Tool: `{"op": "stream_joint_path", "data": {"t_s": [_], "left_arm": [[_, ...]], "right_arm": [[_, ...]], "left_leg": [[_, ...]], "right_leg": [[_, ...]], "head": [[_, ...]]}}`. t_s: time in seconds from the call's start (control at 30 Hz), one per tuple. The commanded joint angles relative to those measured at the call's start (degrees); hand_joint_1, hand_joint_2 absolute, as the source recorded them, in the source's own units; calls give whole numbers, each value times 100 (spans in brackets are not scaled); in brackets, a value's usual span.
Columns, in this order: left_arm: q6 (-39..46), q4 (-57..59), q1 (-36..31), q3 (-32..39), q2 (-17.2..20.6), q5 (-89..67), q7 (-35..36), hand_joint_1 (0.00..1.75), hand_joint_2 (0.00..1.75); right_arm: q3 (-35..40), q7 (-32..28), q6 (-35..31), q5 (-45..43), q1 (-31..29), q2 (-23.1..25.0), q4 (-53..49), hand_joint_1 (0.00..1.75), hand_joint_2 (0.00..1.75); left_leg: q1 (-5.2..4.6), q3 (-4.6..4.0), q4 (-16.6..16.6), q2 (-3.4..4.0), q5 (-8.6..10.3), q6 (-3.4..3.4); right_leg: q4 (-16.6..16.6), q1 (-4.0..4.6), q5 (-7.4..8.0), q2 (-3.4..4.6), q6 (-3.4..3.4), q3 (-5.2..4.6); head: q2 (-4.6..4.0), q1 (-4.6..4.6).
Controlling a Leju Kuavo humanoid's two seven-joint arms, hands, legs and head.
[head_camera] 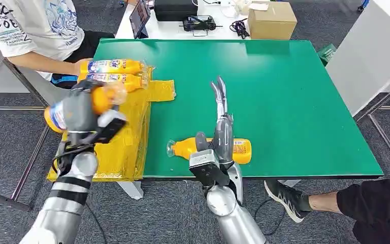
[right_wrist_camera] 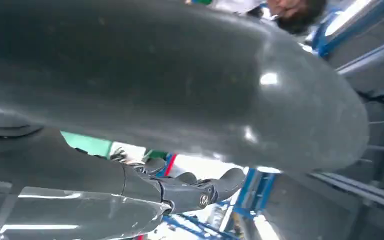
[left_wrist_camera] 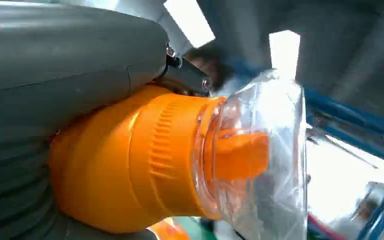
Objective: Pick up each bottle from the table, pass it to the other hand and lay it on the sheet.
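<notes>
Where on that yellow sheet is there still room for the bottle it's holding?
The yellow sheet is bare below the two laid bottles, toward its near edge. Its far end is crowded by them and a person's hand. The left hand grips the bottle.

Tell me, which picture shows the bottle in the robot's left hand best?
The left wrist view: the held bottle fills it, orange neck and clear cap close up. The head view shows it whole but partly hidden by the left hand. The right wrist view gives nothing clear of it.

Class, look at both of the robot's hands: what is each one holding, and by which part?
The left hand grips an orange bottle around its body. The right hand holds nothing.
</notes>
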Motion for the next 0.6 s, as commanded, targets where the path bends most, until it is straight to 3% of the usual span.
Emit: {"op": "stream_joint_path", "data": {"t_s": [0.03, 0.3, 0.5, 0.53, 0.6], "left_arm": [[-197, 2536, -1277, -1455, 670, -1025, -9, 175, 175], [-518, 2820, -1367, -1530, 627, -777, -196, 175, 175], [-1588, 3125, -1481, -1535, 679, 39, -538, 175, 175], [-1685, 3166, -1512, -1551, 708, 98, -548, 175, 175], [-1685, 3170, -1516, -1550, 717, 112, -554, 175, 175]], "right_arm": [[619, -36, 284, -94, -295, -327, -92, 0, 0], [760, 2, 398, -78, -287, -323, -14, 0, 0], [889, 108, 606, 9, -317, -341, 177, 0, 0], [890, 110, 629, 10, -315, -336, 229, 0, 0], [891, 110, 627, 8, -309, -332, 243, 0, 0]], "left_leg": [[2, 39, -4, 3, -10, -9], [5, 44, -4, 17, -15, -10], [5, 19, -3, 16, -5, -5], [9, 60, 0, 21, -22, -11], [8, 42, -1, 22, -13, -10]], "right_leg": [[0, 3, -11, 1, -14, 36], [1, 6, -14, 11, -13, 39], [0, 4, -3, 10, -7, 16], [2, 9, -18, 15, -16, 56], [-1, 8, -9, 17, -13, 38]], "head": [[0, -2], [0, -2], [0, -2], [0, 0], [0, 0]]}}
